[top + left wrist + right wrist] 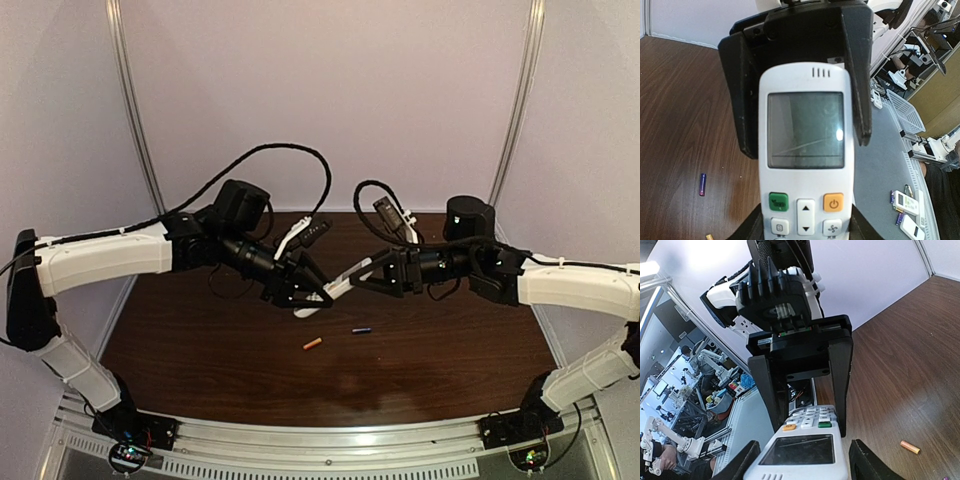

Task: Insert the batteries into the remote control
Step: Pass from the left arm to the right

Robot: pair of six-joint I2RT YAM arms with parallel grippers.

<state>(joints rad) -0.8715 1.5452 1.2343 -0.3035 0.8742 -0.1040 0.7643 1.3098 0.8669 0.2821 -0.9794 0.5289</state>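
Note:
The white remote control [335, 285] hangs above the brown table, with my left gripper [318, 292] shut on its button end. In the left wrist view the remote control [806, 150] faces the camera, display up, and my own fingers [742, 231] press both its sides. My right gripper [354, 277] straddles the display end; in the right wrist view its fingers [875, 462] stand close beside the remote control [802, 450] with a thin gap, so it is open. The orange battery [312, 343] and the purple battery [361, 330] lie loose on the table below.
The batteries also show on the wood as the purple battery [702, 184] and the orange battery [910, 447]. Black cables [300, 150] loop behind the arms. Beyond the table's edge stand a grey bench with other remotes [902, 202] and a white basket [905, 112].

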